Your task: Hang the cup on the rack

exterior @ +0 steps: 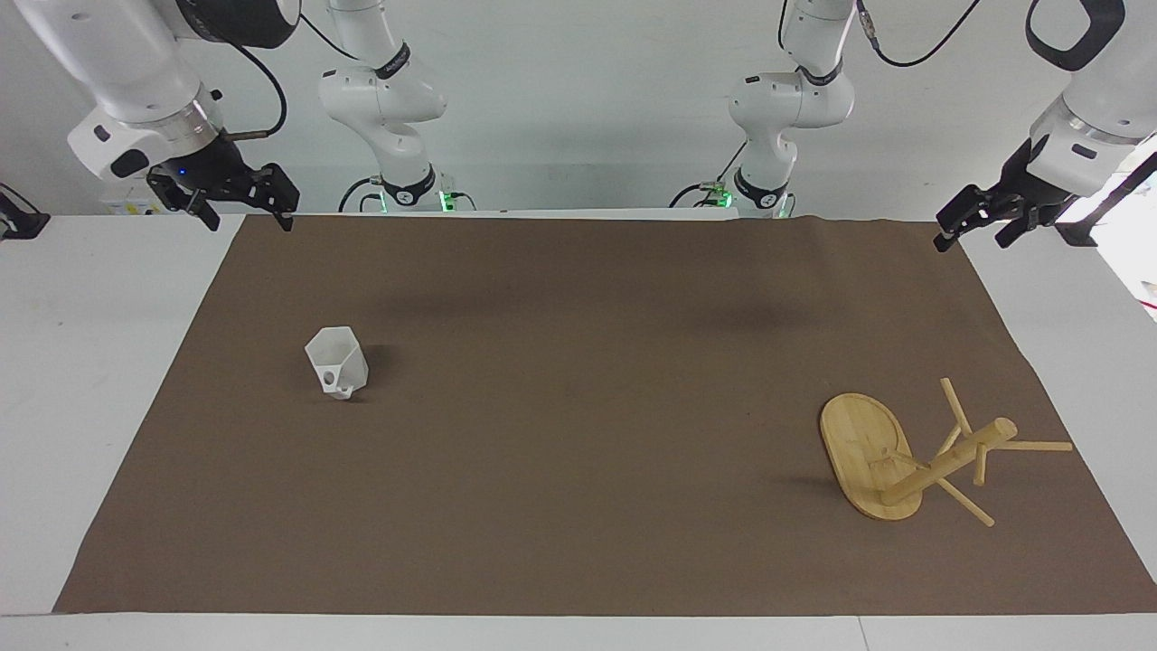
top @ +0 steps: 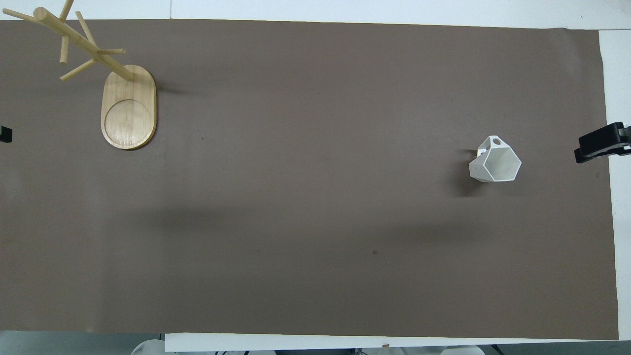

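The white faceted cup (exterior: pixel 336 363) (top: pixel 495 160) stands mouth up on the brown mat, toward the right arm's end, with its handle on the side away from the robots. The bamboo rack (exterior: pixel 868 452) (top: pixel 129 106) stands on its oval base toward the left arm's end, a little farther from the robots than the cup, with its pegs bare. My right gripper (exterior: pixel 250 217) (top: pixel 601 143) hangs open and empty near the middle of the mat's edge at its own end. My left gripper (exterior: pixel 972 237) (top: pixel 4 134) hangs open and empty near the middle of the mat's edge at the other end. Both are well apart from the cup and the rack.
The brown mat (exterior: pixel 578 407) covers most of the white table (exterior: pixel 81 362). White table shows as a strip at each end of the mat. Nothing else lies on the mat.
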`<state>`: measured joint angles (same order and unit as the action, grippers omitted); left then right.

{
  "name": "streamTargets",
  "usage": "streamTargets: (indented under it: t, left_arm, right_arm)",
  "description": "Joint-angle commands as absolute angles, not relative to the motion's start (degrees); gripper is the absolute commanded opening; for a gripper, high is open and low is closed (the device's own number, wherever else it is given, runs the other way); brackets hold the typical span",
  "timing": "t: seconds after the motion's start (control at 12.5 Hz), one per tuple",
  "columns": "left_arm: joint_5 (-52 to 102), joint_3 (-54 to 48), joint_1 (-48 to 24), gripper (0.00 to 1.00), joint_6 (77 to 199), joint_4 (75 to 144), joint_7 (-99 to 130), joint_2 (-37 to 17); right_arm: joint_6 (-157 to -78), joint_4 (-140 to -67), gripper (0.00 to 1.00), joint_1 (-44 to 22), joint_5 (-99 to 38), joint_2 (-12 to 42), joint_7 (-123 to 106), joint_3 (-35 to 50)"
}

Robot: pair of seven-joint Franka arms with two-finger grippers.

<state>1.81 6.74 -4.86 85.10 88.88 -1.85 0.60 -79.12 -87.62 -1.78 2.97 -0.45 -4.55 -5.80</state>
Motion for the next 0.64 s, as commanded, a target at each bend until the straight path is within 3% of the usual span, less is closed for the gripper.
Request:
streamTargets:
  t: [0.0, 0.56]
  left_arm:
    - [0.8, 6.0, -4.1, 1.0, 85.0, 89.5, -2.0, 1.2]
    - [0.8, 6.0, -4.1, 1.0, 85.0, 89.5, -2.0, 1.2]
  right_arm:
    - [-79.7, -87.7, 1.0, -1.1, 3.1, -0.4, -4.0, -5.3]
    - [-78.4, -88.4, 1.0, -1.1, 2.5, -1.2, -4.4, -5.3]
